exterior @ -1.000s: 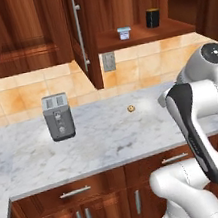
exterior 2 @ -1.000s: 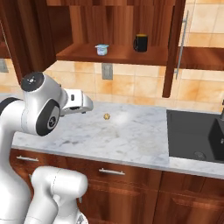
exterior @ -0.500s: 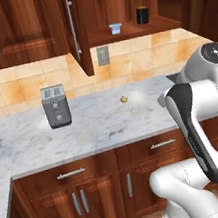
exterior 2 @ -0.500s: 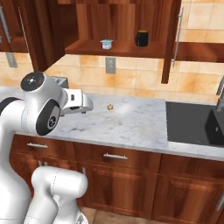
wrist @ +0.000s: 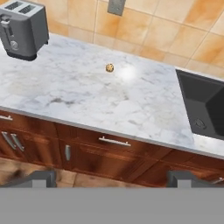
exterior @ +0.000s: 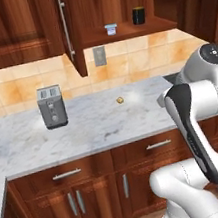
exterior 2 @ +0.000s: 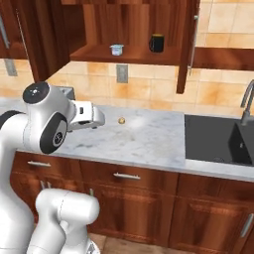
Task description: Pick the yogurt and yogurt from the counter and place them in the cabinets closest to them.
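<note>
Both yogurts stand on the inner shelf of an open wall cabinet [exterior: 159, 25] above the counter [exterior: 89, 129]. The pale blue and white yogurt [exterior: 111, 29] [exterior 2: 117, 49] is on the left, and the black yogurt [exterior: 138, 15] [exterior 2: 157, 43] is to its right. My gripper [wrist: 111, 178] is open with nothing between its fingertips [wrist: 41, 177]. It hangs in front of the counter's edge, looking down over the marble, well below and away from the shelf. The arm is folded close to the base.
A grey toaster [exterior: 51, 106] [wrist: 22, 28] stands at the counter's left. A small brown cookie [exterior: 120, 99] [wrist: 109, 68] lies near the middle. A black sink [exterior 2: 218, 139] with a faucet [exterior 2: 245, 101] is on the right. Both cabinet doors [exterior: 69, 31] [exterior 2: 187, 47] hang open.
The whole picture has shifted in both base views: the base has backed away from the counter, so more of the lower drawers shows. The arm's pose and the yogurts are unchanged.
</note>
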You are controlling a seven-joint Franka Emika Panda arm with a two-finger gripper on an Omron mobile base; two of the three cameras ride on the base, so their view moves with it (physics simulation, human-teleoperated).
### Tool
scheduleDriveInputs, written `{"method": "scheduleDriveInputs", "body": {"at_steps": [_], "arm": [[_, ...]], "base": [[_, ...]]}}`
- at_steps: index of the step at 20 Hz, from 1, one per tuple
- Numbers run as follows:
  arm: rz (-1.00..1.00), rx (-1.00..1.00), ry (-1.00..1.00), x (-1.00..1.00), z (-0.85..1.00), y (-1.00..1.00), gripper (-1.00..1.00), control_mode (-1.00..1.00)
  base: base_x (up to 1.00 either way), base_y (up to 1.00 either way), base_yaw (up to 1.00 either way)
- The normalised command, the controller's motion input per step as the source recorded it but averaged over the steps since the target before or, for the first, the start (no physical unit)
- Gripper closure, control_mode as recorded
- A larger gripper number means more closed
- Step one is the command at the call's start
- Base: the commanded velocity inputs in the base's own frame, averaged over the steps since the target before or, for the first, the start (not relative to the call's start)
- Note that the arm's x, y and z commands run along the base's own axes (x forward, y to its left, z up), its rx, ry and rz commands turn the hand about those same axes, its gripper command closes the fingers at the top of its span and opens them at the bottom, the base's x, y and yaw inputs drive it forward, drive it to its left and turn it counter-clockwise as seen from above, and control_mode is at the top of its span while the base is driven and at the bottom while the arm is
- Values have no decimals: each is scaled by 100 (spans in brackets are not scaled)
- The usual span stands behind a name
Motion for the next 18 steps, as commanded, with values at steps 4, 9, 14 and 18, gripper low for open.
{"method": "scheduleDriveInputs", "body": {"at_steps": [4,9,14,18], "arm": [[0,0,0,0,0,0,-100,100],[0,0,0,0,0,0,-100,100],[0,0,0,0,0,0,-100,100],[0,0,0,0,0,0,-100,100]], "base": [[0,-57,0],[0,-62,0],[0,-66,0],[0,-64,0]]}}
